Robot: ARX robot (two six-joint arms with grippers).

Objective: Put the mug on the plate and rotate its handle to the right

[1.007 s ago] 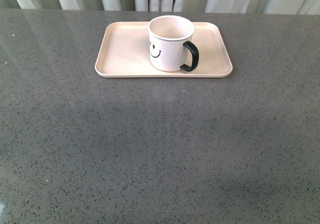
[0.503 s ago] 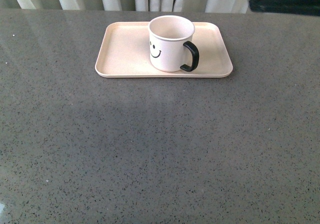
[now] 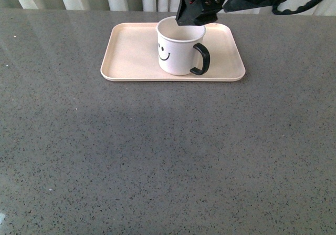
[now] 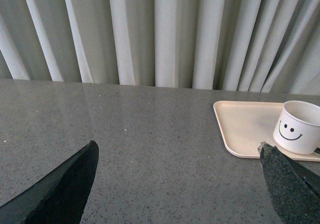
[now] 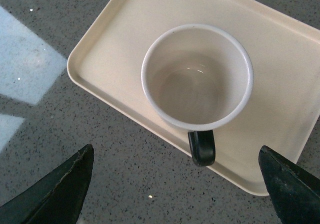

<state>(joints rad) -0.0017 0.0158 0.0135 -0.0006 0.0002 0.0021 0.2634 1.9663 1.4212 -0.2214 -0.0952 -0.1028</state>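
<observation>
Right claw (image 5: 175, 150) spread wide above upright mug (image 3: 177, 52) on plate (image 3: 131, 51), handle (image 3: 201, 59) pointing right

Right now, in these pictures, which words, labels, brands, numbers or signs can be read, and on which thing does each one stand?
No words, brands or numbers can be read in any view.
The mug bears only a drawn sign, a black smiley face, with no letters.
The plate is plain.
</observation>
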